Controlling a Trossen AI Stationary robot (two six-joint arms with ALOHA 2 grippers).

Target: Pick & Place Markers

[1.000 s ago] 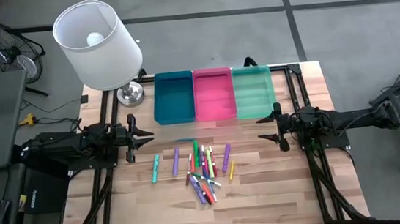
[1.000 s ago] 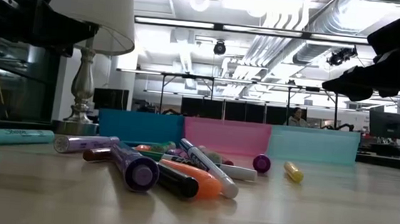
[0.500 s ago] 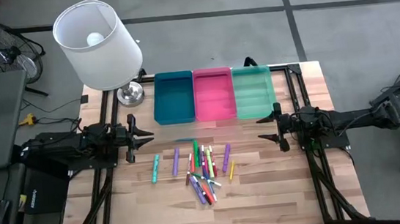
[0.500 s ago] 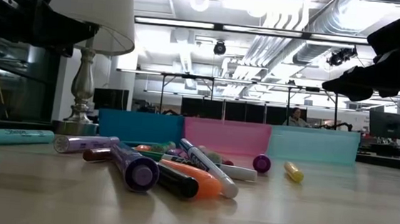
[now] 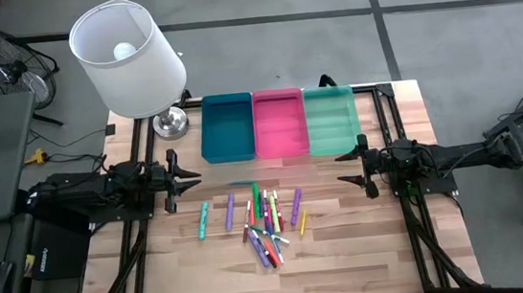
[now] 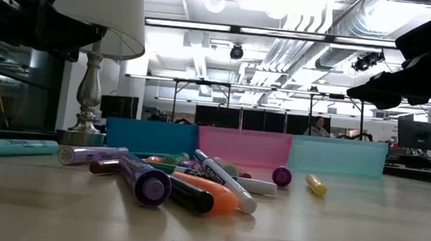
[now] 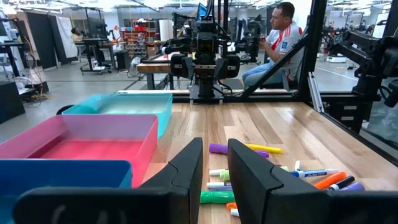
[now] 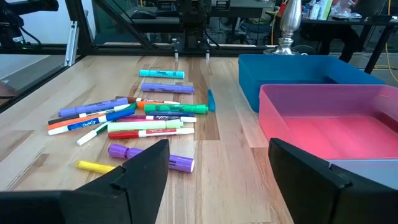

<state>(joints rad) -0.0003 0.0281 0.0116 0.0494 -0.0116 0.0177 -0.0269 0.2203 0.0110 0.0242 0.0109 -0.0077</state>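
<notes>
Markers: the markers [image 5: 264,221] lie loose on the bare wood in the middle of the table [image 5: 349,253], a tangle in the centre with strays out to each side, none picked up yet.
Nearest pile: from table height a purple pen [image 6: 144,180], an orange one [image 6: 208,194] and a white-barrelled one [image 6: 224,181] lie crossed over each other at the front.
Strays: a teal marker [image 5: 203,219] sits off toward the left arm; a yellow one [image 5: 303,222] and a purple one [image 5: 295,206] sit toward the right arm.
Left gripper: left gripper [image 5: 191,180] hangs above the table's left edge, fingers drawn close with a slim gap between them, nothing in it.
Right gripper: right gripper [image 5: 345,166] hangs over the right edge, jaws spread wide, nothing in it, pens well ahead of it.
Trays: farther back, blue tray [image 5: 227,126], pink tray [image 5: 279,123] and green tray [image 5: 330,119] stand side by side, touching; no marker shows in any of them.
Lamp: a white-shaded lamp [image 5: 128,58] stands at the far left corner, beside the blue tray.
Progress: by my reading this is the very start, every pen still to be lifted and placed.
Change: nothing on the table differs from a second ago; both arms hold the same spots and no marker has shifted.
Background: a seated person [image 7: 280,37] shows beyond the table's far side.
</notes>
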